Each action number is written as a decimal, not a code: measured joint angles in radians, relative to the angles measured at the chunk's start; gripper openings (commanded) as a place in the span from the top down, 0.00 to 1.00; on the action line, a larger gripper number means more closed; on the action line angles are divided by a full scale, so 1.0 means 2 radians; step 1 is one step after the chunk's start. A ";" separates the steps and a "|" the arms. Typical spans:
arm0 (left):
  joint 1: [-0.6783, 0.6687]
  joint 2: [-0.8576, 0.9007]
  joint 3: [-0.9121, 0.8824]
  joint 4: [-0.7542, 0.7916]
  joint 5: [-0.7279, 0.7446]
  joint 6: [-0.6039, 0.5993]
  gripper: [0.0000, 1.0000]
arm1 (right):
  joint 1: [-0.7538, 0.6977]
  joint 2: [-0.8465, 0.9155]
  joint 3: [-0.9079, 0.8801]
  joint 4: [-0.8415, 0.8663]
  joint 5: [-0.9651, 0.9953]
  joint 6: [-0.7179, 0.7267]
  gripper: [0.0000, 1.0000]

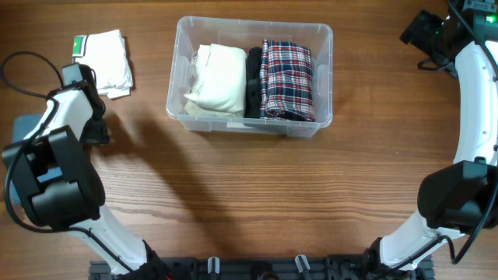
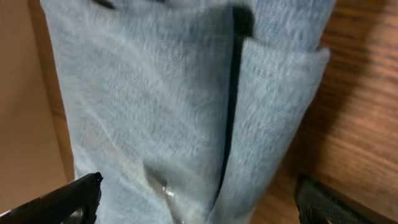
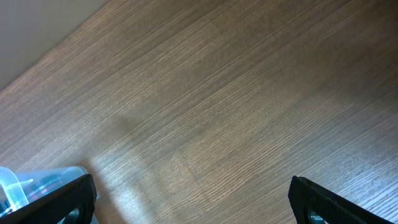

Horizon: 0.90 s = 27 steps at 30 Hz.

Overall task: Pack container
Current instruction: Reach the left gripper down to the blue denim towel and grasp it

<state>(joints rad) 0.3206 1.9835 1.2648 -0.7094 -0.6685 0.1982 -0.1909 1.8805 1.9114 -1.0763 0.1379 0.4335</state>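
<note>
The container point(image 1: 253, 23) is a clear plastic bin at the back middle of the table. It holds a folded cream garment point(image 1: 216, 78), a black item point(image 1: 254, 82) and a folded plaid garment point(image 1: 286, 78). A folded white cloth point(image 1: 109, 58) with a green tag lies on the table at the back left. My left gripper point(image 1: 84, 76) is open over a separate blue-grey cloth; in the left wrist view the cloth point(image 2: 186, 93) fills the space ahead of the spread fingers point(image 2: 199, 205). My right gripper point(image 1: 420, 35) is open and empty at the far right back, above bare table point(image 3: 191, 199).
The wooden table runs around the container on all sides. One corner of the container point(image 3: 25, 180) shows at the lower left of the right wrist view. The table's left edge shows beside the cloth in the left wrist view.
</note>
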 measured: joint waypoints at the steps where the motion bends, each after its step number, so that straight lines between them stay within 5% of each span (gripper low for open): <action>1: 0.000 0.001 0.000 0.006 0.000 0.000 0.00 | 0.000 0.000 0.000 0.000 0.000 0.000 0.00; 19: 0.038 0.019 0.007 0.023 -0.019 0.022 0.00 | 0.000 0.000 0.000 0.000 0.000 0.000 0.00; 22: 0.061 0.019 0.011 0.020 0.003 0.024 0.10 | 0.000 0.000 0.000 0.000 0.000 0.000 0.00; 25: 0.077 0.019 0.011 0.020 0.023 0.025 0.35 | 0.000 0.000 0.000 0.000 0.000 0.000 0.00; 27: 0.082 0.021 0.011 0.018 0.029 0.024 0.42 | 0.000 0.000 0.000 0.001 0.000 0.000 0.00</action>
<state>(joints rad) 0.4843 2.0262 1.2877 -0.6731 -0.6102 0.2466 -0.1909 1.8805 1.9114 -1.0752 0.1379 0.4335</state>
